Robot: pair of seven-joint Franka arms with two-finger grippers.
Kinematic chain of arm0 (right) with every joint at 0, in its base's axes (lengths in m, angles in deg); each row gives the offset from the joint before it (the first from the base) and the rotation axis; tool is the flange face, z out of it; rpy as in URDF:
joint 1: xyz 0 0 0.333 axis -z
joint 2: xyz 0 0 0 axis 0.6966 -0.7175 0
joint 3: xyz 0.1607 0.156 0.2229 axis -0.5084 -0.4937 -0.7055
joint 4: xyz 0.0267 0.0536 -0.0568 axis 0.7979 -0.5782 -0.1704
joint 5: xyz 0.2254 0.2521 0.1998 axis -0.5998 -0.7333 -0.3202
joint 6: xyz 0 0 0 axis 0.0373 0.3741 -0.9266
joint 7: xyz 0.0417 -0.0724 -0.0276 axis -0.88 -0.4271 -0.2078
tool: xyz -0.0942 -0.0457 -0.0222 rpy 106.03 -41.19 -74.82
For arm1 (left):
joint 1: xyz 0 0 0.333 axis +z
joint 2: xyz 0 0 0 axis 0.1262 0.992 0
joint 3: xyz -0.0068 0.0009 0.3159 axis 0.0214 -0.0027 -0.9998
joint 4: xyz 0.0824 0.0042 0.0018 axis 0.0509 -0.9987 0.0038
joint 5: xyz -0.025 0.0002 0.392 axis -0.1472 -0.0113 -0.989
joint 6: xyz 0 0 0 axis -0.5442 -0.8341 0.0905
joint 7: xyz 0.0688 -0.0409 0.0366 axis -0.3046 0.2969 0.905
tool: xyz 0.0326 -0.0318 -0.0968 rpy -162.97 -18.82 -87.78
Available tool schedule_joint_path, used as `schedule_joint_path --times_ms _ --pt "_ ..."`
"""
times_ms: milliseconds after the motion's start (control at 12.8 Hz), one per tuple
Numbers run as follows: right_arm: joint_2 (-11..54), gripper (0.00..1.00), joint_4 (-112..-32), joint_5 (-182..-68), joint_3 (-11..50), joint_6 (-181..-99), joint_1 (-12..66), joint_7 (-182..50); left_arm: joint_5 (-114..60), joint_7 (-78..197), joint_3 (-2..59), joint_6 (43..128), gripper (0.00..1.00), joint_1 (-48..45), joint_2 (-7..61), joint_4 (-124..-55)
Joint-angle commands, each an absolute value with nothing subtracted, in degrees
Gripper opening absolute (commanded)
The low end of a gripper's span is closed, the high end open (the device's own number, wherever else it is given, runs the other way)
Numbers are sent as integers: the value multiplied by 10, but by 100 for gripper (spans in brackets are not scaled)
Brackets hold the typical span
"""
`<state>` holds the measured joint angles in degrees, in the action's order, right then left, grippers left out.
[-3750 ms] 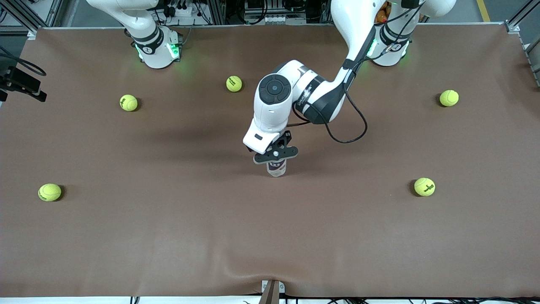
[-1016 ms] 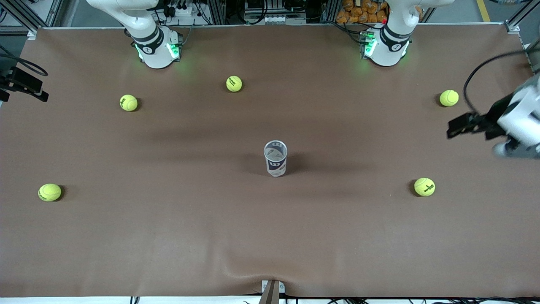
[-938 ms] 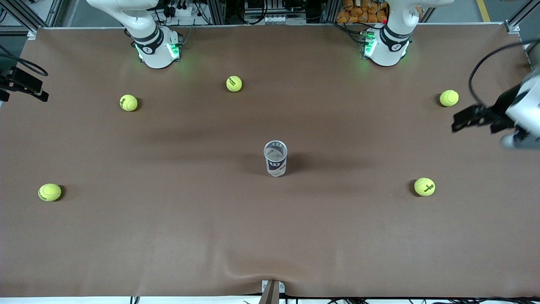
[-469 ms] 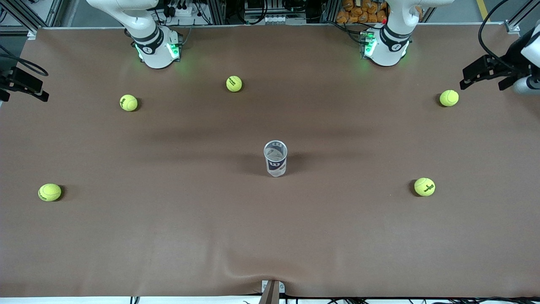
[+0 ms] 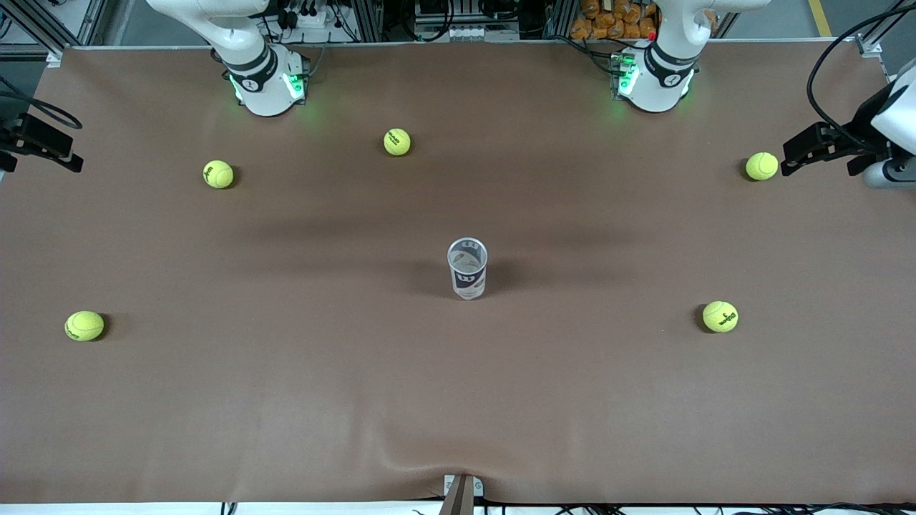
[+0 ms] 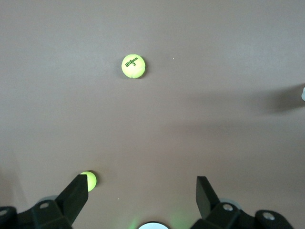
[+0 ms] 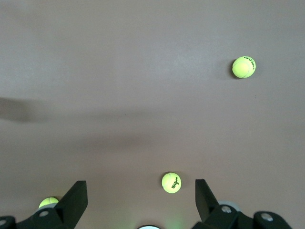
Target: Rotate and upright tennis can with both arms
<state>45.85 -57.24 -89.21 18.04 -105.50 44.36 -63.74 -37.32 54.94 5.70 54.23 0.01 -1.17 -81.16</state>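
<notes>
Standing upright at mid-frame of the front view, the can [image 5: 467,268] sits on the tabletop [image 5: 458,400] with its open rim up, nothing touching it. Task looks essentially done: can is vertical, free, no arm near it. Left gripper [image 5: 816,146] is at the right edge of the frame, up over the tabletop just beside a ball [image 5: 761,166], well apart from the can; jaws wide and empty, seen clearly in the left wrist view [image 6: 140,191], which looks down on bare tabletop and two balls, one [image 6: 133,66] mid-frame, one [image 6: 88,180] partly hidden by a finger. Right gripper barely shows at the left edge of the front view [image 5: 43,146], over the tabletop edge; right wrist view [image 7: 140,191] shows its jaws wide, holding nothing, three balls below. Right arm waits. Other balls are scattered: upper middle [image 5: 397,141], upper left [image 5: 218,174], lower left [image 5: 84,325], lower right [image 5: 720,316], all well apart from the can. What's left, by my read: nothing but parking the arms; can seems stable, no lean visible.
</notes>
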Motion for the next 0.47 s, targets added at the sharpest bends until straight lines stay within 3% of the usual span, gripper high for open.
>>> schedule_joint_path --times_ms 0,391 --pt "458 100 -572 -895 180 -1052 442 -638 -382 517 48 539 100 0 -2 -794" --pt "458 100 -572 -895 180 -1052 442 -638 -376 518 38 539 100 -3 -3 -799"
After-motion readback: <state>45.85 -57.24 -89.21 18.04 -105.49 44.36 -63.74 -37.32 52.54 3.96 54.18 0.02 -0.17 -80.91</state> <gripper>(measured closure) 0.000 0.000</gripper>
